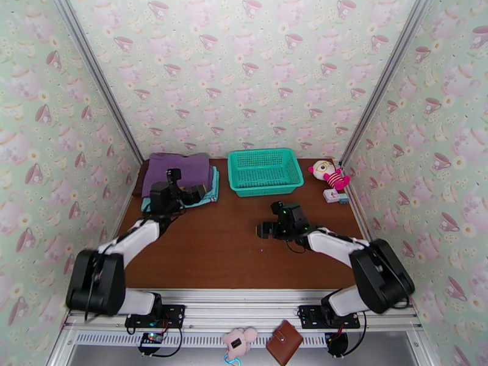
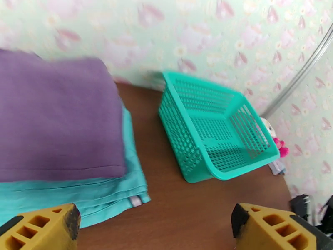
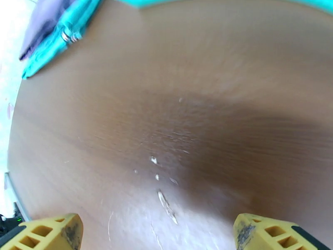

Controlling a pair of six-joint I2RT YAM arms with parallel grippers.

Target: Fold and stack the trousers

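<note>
The trousers [image 1: 180, 169] lie folded in the far left corner of the tabletop [image 1: 226, 257], close to the back wall. They rest flat on top of a teal folded garment [image 1: 211, 191], whose near and right edges stick out from under the purple cloth. In the top view the folded bundle is a rectangle with its long side running left to right along the back wall. The left tool [image 1: 185, 189] hangs just beside the bundle's near right corner, with its jaws wide apart and nothing between them. In the left wrist view the purple cloth lies ahead and to the left of the yellow fingertips [image 2: 45, 228], and bare wood lies directly under the gap between them. The right tool [image 1: 263, 230] is also wide apart and empty. It hangs over bare wood right of centre, well apart from the bundle. The teal basket [image 1: 266, 189] stands at the far edge between the bundle and the right wall. The left arm is clearly the nearer one. Any further contact with the trousers would therefore fall to the left tool, reaching forward and leftward across the bundle's short side. Judged from this layout, the fold and the stacking appear complete.
</note>
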